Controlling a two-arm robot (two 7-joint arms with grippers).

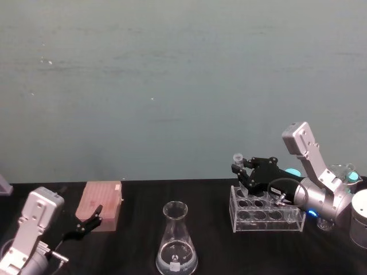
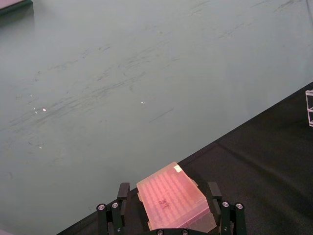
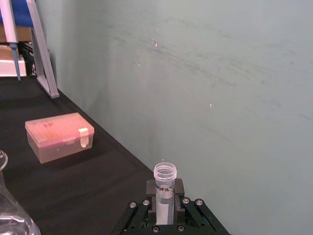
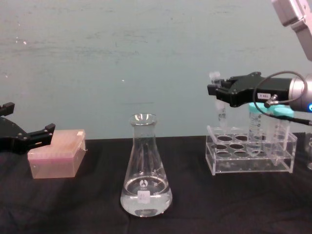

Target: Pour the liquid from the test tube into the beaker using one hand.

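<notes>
Right hand (image 4: 216,91) clamps the test tube (image 4: 222,113) upright above the rack (image 4: 243,166).

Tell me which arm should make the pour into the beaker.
Right. The right gripper is shut on the test tube, upright over the rack, with the beaker standing to its left. The left gripper sits open and empty by the pink box at the far side.

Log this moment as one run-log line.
right gripper: shut on test tube, upright over rack | beaker: standing left of rack, some liquid inside | left gripper: open by pink box, idle
</notes>
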